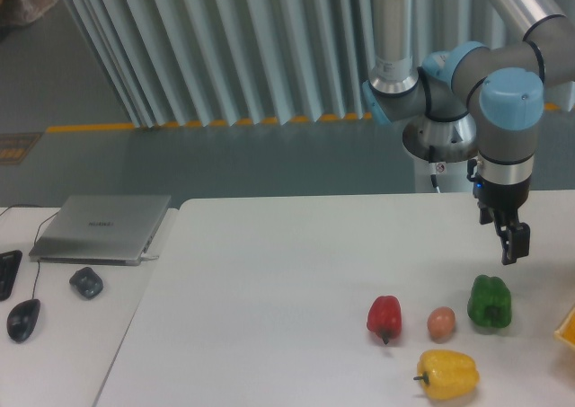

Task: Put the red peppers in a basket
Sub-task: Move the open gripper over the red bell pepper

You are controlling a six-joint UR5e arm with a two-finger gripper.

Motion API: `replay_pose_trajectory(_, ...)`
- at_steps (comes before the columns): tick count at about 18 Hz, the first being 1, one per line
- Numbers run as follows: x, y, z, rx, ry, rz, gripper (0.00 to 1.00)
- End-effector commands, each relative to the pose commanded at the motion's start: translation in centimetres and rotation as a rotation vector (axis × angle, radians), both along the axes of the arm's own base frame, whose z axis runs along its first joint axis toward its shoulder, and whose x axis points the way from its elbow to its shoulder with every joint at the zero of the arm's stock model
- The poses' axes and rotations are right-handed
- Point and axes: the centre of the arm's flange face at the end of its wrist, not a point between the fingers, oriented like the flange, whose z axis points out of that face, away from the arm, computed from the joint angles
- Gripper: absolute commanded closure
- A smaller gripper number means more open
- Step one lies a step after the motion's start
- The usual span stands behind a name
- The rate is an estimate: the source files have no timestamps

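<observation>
Camera view: red pepper (pixel 384 317) upright, stem downward.

A green bell pepper (pixel 490 302) stands on the white counter (pixel 269 299) toward the right. Just left of it sits a small round tan-pink fruit (pixel 441 323), and in front of both, close to the near edge, a yellow bell pepper (pixel 447 374) lies on its side with its stem pointing left. At the far right edge a sliver of something yellow-orange (pixel 567 327) pokes into view; too little shows to name it. On the lower grey desk to the left rest a closed silver laptop (pixel 101 228), a dark grey mouse (pixel 86 282) and a black mouse (pixel 23 319). Pale vertical slats (pixel 225 39) hang behind.
</observation>
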Motion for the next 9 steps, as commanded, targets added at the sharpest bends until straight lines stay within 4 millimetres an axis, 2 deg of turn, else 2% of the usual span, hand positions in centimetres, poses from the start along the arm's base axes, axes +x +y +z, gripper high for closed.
replay_pose_trajectory(7,0.62,0.65,0.02,0.037,-0.027,0.089,0.00)
replay_pose_trajectory(9,0.65,0.91,-0.50,0.058,-0.050,0.109,0.00)
